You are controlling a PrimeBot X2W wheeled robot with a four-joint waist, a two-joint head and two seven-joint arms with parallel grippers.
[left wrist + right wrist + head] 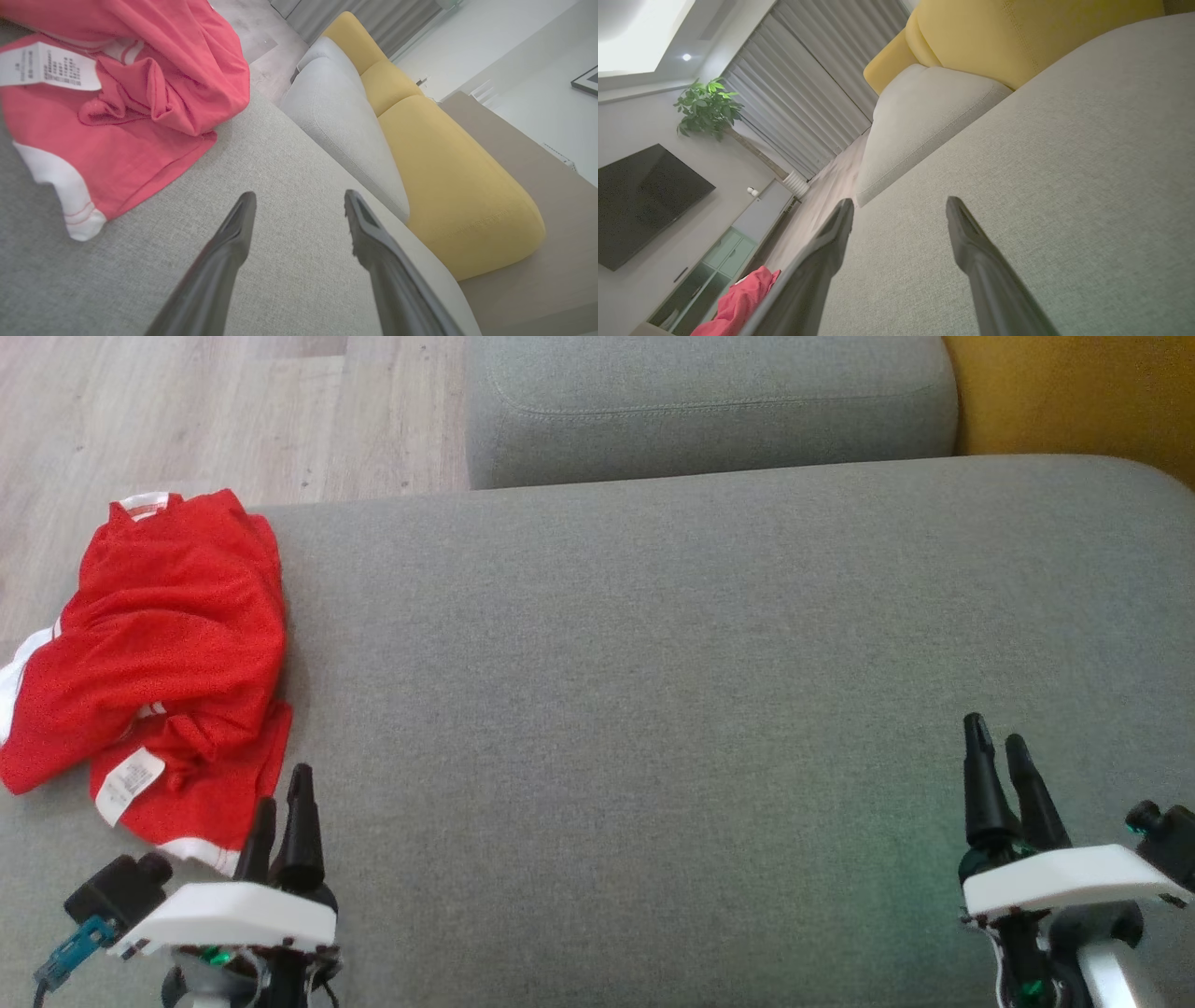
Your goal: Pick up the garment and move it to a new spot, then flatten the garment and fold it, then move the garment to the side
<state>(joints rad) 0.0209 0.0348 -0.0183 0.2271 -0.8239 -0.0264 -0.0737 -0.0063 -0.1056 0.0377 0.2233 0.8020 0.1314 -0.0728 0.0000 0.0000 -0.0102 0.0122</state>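
A crumpled red garment (159, 644) with white trim and a white care label lies at the left end of the grey sofa seat (653, 691). My left gripper (285, 791) hovers at the lower left, just beside the garment's near hem, open and holding nothing. In the left wrist view the garment (121, 93) lies up and left of the spread fingers (233, 233). My right gripper (994, 742) stands open at the lower right, far from the cloth. The right wrist view has the garment (742, 298) small at the bottom left, behind one finger.
A grey back cushion (709, 406) runs along the seat's far side, with a yellow cushion (1074, 392) at the far right. Wooden floor (187, 411) lies beyond the seat's left edge. The wide grey seat stretches between my two grippers.
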